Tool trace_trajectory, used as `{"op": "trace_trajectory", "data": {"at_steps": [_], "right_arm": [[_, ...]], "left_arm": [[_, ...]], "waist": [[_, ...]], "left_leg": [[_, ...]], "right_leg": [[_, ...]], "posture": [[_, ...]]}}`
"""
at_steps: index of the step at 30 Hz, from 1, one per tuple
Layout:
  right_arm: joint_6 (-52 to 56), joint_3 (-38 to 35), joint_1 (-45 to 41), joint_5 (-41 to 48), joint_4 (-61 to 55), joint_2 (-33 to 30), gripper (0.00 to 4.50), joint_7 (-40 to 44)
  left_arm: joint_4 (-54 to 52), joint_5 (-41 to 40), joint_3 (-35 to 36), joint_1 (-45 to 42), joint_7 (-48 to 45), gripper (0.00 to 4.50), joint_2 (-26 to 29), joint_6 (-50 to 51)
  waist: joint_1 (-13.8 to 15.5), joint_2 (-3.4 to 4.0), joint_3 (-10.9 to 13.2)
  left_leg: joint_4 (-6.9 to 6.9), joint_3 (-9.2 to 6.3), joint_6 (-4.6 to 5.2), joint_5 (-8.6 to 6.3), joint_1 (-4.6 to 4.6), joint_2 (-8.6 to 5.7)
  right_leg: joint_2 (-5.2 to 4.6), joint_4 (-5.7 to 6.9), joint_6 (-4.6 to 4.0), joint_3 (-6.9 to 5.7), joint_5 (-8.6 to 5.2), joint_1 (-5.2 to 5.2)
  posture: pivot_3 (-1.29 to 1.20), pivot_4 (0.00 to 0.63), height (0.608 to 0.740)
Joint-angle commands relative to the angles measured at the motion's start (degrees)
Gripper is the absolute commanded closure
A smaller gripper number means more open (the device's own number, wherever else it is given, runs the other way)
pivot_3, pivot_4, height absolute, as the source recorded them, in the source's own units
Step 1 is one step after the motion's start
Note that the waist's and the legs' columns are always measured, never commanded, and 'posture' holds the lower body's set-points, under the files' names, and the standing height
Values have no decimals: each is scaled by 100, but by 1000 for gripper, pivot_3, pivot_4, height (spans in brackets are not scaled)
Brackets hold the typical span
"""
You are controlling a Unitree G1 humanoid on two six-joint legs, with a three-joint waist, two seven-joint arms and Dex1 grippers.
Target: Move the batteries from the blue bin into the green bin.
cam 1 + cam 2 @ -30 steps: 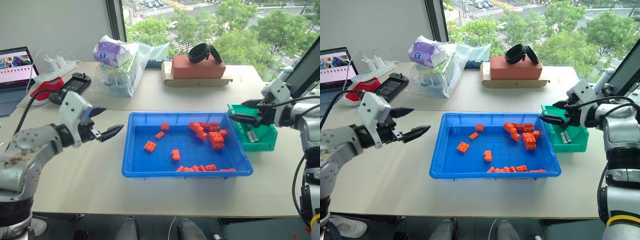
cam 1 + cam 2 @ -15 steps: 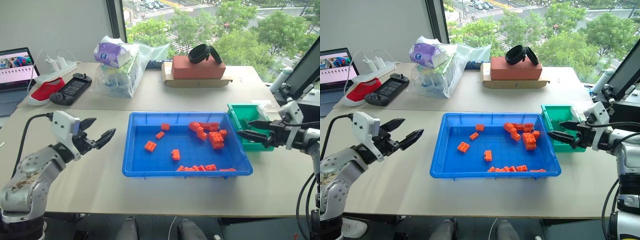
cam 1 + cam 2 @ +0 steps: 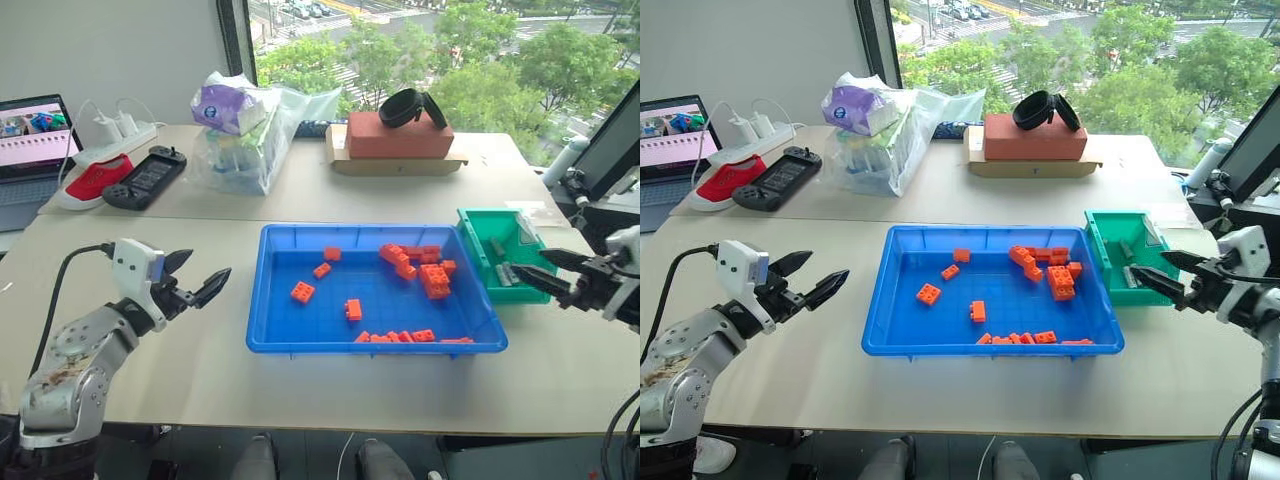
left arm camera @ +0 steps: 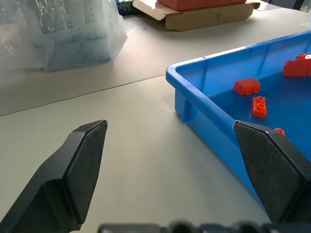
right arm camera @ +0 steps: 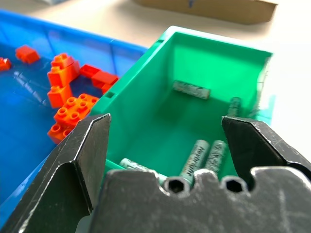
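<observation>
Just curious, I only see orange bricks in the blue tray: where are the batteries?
The batteries lie inside the green bin, just right of the blue bin, before the right gripper.

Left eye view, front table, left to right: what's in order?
Left gripper → blue bin with orange bricks → green bin holding batteries → right gripper.

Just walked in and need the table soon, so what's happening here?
A two-armed robot is sorting batteries out of the blue bin into the green bin. Several batteries lie in the green bin; the blue bin appears to hold just orange bricks. Both claws are open and empty: the left claw hovers beside the blue bin, the right claw at the green bin's outer side. It looks about finished.
</observation>
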Motion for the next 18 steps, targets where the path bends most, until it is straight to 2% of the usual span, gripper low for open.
{"op": "trace_trajectory", "data": {"at_steps": [1, 8, 18], "right_arm": [[-474, -144, 261, -83, 172, -32, 272, -123], [-719, -82, 323, -130, 545, -53, 272, -324], [-622, 19, 392, -110, 387, -72, 272, -402]], "left_arm": [[21, 156, -79, 23, 34, 0, -51, -295], [136, 207, -195, -67, -7, 0, 0, -302], [62, 17, -254, -101, -116, 0, 65, -89]], "waist": [[-16, 0, -1], [-30, 2, -2], [-22, 2, -2]], "left_leg": [[0, 1, 0, 0, 1, 0], [0, 2, 0, 0, 6, 0], [0, 1, 0, 0, 6, 0]], "right_leg": [[0, 0, 0, 0, 0, 1], [0, 1, 0, 3, 0, 3], [0, 1, 0, 3, 0, 6]], "posture": [[0, 150, 740], [0, 150, 740], [0, 150, 740]]}}
